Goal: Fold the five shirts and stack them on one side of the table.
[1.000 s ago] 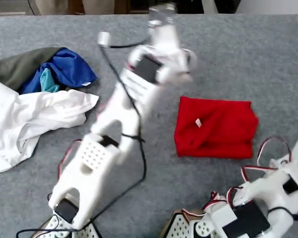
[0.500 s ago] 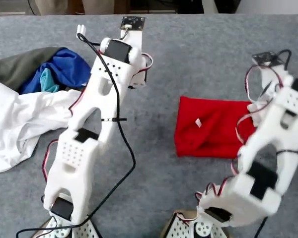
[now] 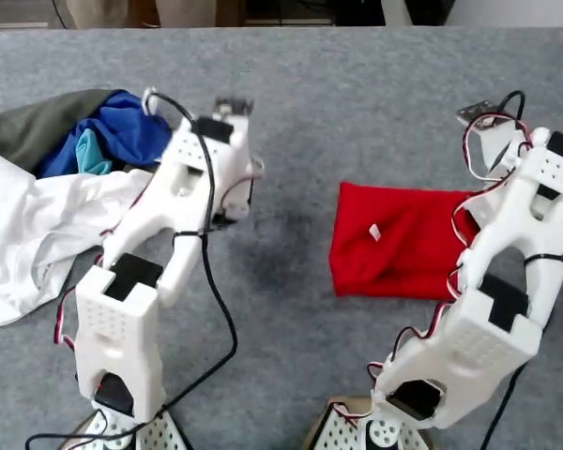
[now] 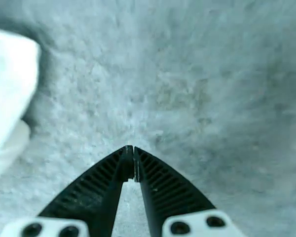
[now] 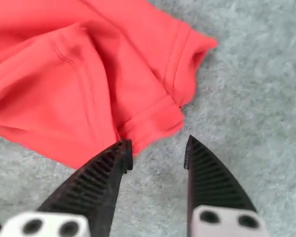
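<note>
Right claw (image 5: 158,148) spread at the folded red shirt's (image 3: 403,239) corner, mid-tabletop (image 3: 357,94). Left claw (image 4: 129,149) pressed together, empty, beside white shirt (image 3: 38,225). Risk: right pinches seemingly only the top layer, and the fold opens.
</note>
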Controlling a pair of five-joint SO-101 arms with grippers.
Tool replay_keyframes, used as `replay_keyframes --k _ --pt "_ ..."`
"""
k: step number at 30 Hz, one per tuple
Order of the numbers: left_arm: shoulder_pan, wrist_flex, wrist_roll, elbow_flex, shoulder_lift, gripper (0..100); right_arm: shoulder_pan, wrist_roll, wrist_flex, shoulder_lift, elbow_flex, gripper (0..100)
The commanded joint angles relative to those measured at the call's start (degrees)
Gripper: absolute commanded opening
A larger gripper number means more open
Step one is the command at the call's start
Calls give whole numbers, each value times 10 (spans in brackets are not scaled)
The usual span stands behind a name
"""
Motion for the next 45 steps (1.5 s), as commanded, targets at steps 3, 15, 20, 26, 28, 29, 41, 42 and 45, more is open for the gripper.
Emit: replay_keyframes --k 3,15,20,26,28,29,41,42,45 --pt "-3 -97 -4 117 -79 19 -6 16 -37 20 -28 192" --pt "6 -266 -4 297 -144 19 3 13 -53 68 -60 92" --pt "2 -268 -4 299 -147 19 4 13 -52 70 -77 26" --pt "1 -268 -4 299 -147 19 3 13 -52 71 -75 23" --pt "1 -268 -5 299 -147 19 3 13 -52 71 -75 23" --pt "1 -268 -5 299 -147 19 3 13 -52 71 -75 23" --pt "1 -265 -6 300 -147 19 -1 12 -65 70 -122 2" --pt "1 -265 -4 300 -147 19 -6 12 -65 70 -135 2" --pt "1 -265 -4 300 -147 19 -17 12 -64 70 -167 2"
